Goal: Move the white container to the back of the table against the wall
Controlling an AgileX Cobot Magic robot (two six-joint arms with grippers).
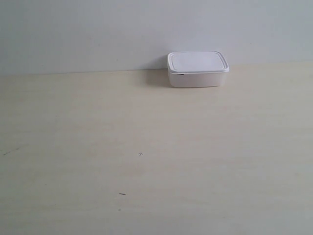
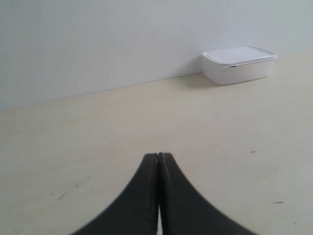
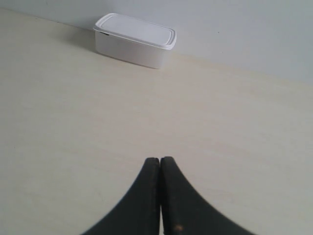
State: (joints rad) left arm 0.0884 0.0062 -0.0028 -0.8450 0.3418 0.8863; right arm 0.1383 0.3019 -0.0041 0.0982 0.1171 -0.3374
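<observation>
The white container point(image 1: 198, 69) with its lid on sits at the far edge of the table point(image 1: 146, 147), its back against the wall point(image 1: 98, 29). The left wrist view shows the white container point(image 2: 238, 64) far off, and the left gripper point(image 2: 158, 155) shut with nothing in it, well above bare tabletop. The right wrist view also shows the white container point(image 3: 134, 40) well away, with the right gripper point(image 3: 160, 159) shut and empty. Neither gripper appears in the exterior view.
A few tiny dark specks point(image 1: 141, 154) mark the pale tabletop. The wall runs along the whole back edge of the table.
</observation>
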